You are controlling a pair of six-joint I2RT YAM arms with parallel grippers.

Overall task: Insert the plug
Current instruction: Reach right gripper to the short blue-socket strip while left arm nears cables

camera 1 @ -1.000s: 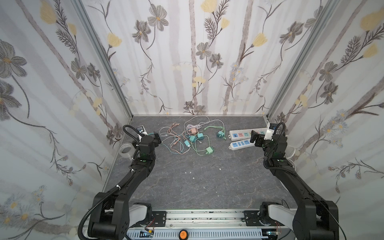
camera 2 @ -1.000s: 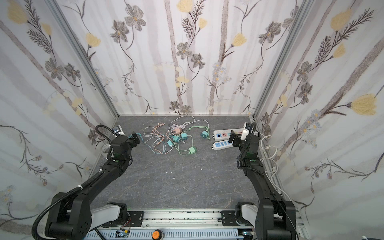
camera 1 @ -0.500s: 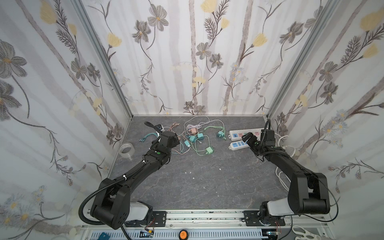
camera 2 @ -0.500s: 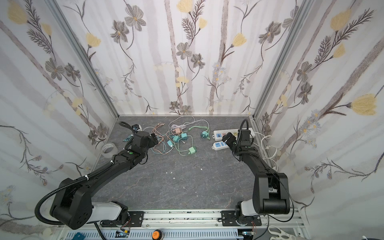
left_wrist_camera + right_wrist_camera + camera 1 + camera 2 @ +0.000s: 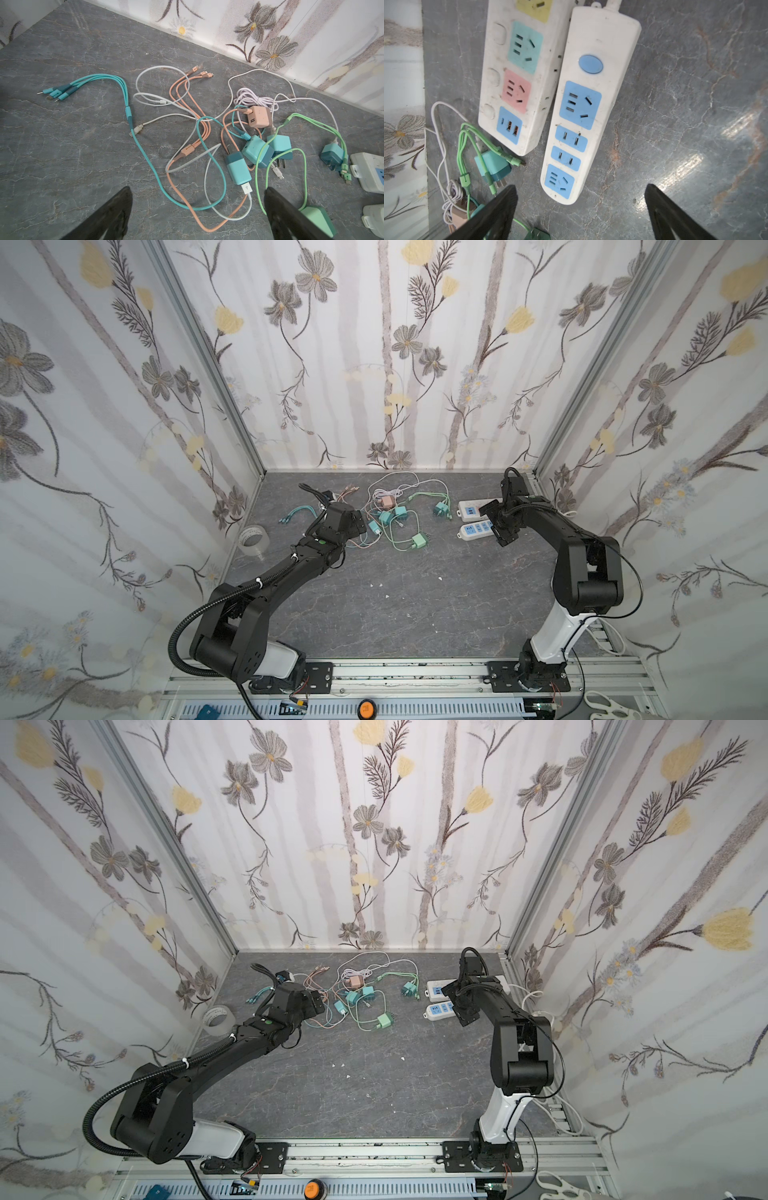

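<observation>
Since a moment ago both arms have swung in from the sides of the bench [image 5: 395,614]. The left pincer [image 5: 197,192] now hangs over the tangle of cables [image 5: 187,124] and the right pincer [image 5: 580,188] over the two power strips. The left pincer's jaws stand wide apart, with only loops of teal, orange and white cord on the bench below them. Just ahead of it a teal plug [image 5: 238,168] lies flat with a white USB connector [image 5: 247,188] at its near end. A pink charger [image 5: 259,119] sits a little further back, and a green plug [image 5: 315,218] is half hidden behind one finger. The right pincer's jaws are also apart and hold nothing. Below them is the near end of the blue-button strip [image 5: 583,116], which lies side by side with the multicoloured strip [image 5: 517,83]. A dark-teal plug [image 5: 493,166], draped in green cord, rests loose just beside the multicoloured strip's end.
</observation>
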